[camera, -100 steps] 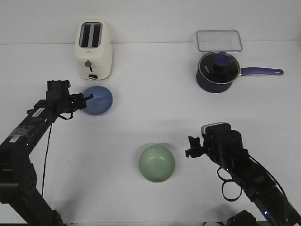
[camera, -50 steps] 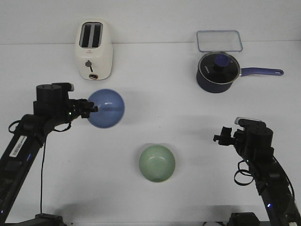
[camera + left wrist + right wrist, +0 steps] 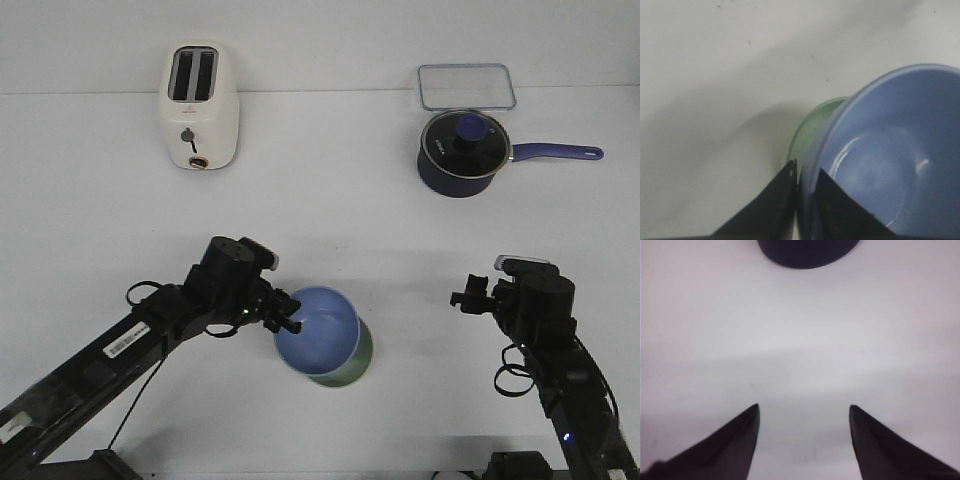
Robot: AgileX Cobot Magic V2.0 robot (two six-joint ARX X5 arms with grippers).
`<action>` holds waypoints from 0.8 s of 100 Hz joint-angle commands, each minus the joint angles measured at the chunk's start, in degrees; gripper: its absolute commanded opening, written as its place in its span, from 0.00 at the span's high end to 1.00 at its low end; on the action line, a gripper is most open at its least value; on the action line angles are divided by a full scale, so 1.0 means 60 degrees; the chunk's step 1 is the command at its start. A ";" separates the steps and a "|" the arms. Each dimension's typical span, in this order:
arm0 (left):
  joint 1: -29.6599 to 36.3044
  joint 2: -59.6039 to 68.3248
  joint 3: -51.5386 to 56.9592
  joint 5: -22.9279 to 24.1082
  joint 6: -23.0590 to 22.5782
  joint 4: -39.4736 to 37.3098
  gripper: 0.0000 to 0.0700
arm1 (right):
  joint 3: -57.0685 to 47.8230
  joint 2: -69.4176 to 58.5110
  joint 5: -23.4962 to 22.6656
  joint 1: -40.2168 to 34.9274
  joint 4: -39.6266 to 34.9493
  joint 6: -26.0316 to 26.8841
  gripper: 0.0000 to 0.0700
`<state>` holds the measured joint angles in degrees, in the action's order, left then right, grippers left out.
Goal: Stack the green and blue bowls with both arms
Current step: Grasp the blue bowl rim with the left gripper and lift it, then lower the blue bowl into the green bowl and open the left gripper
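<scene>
The periwinkle blue bowl (image 3: 318, 328) sits in or just over the sage green bowl (image 3: 357, 362), which shows only as a green crescent at its lower right. My left gripper (image 3: 288, 315) is shut on the blue bowl's left rim. In the left wrist view the two black fingers pinch the blue bowl (image 3: 890, 160) rim at my left gripper (image 3: 806, 172), with the green bowl (image 3: 812, 132) rim showing behind it. My right gripper (image 3: 462, 298) is open and empty, well to the right of the bowls; the right wrist view shows my right gripper (image 3: 804, 410) over bare table.
A cream toaster (image 3: 199, 107) stands at the back left. A dark navy glass-lidded saucepan (image 3: 462, 153) with its handle pointing right stands at the back right, also seen in the right wrist view (image 3: 807, 251). A clear plastic lid (image 3: 466, 86) lies behind it.
My left arm has carried the blue bowl from near the toaster down and right onto the green bowl. My right arm drew back to the right and then stayed about still.
</scene>
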<state>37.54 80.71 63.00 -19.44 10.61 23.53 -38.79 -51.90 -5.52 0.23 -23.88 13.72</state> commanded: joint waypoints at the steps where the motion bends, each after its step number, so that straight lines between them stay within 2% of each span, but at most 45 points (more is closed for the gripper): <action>1: 0.0266 0.0474 0.0138 0.0058 0.0058 -0.0222 0.98 | -0.0080 -0.0044 -0.0087 0.0011 0.0106 -0.0066 0.47; 8: 0.0495 0.0816 0.0138 0.0047 0.0062 -0.0455 0.97 | -0.0080 -0.0044 -0.0087 0.0011 0.0113 -0.0069 0.47; 11: 0.0568 0.0922 0.0138 0.0051 0.0058 -0.0499 0.93 | -0.0080 -0.0047 -0.0087 0.0011 0.0113 -0.0073 0.47; 15: 0.0608 0.1002 0.0138 0.0055 0.0058 -0.0528 0.79 | -0.0080 -0.0044 -0.0087 0.0011 0.0109 -0.0073 0.47; 23: 0.0608 0.1038 0.0149 0.0051 0.0069 -0.0565 0.43 | -0.0080 -0.0044 -0.0087 0.0011 0.0109 -0.0084 0.47; 28: 0.0601 0.0980 0.0186 0.0047 0.0127 -0.0576 0.34 | -0.0080 -0.0044 -0.0124 0.0011 0.0113 -0.0087 0.47; 43: 0.0044 0.0076 0.0200 0.0219 0.0138 -0.0557 0.34 | -0.0080 0.0098 -0.0816 0.0011 0.0219 -0.0197 0.47; 55: -0.0634 -0.1235 0.0200 0.1563 -0.0025 -0.0430 0.38 | -0.0080 0.0597 -0.1366 0.0011 0.0342 -0.0430 0.49; 58: -0.0852 -0.1603 0.0200 0.1971 -0.0131 -0.0430 0.45 | -0.0080 0.0780 -0.1377 0.0007 0.0342 -0.0499 0.52; 62: -0.1155 -0.2127 0.0200 0.2554 -0.0284 -0.0441 0.59 | -0.0080 0.1056 -0.1377 0.0007 0.0346 -0.0590 0.59; 71: -0.1803 -0.3260 0.0200 0.3628 -0.0816 -0.0426 0.98 | -0.0080 0.1800 -0.1373 0.0007 0.0346 -0.0790 0.86; 76: -0.2160 -0.3825 0.0200 0.4171 -0.0925 -0.0353 0.98 | -0.0076 0.2182 -0.1348 0.0011 0.0368 -0.0874 0.99; 80: -0.2452 -0.4240 0.0175 0.4583 -0.0936 -0.0273 0.98 | -0.0040 0.2575 -0.1326 0.0011 0.0484 -0.0889 1.00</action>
<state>24.40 58.06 63.05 4.47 7.66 21.32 -38.79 -38.83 -13.50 0.34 -22.33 10.09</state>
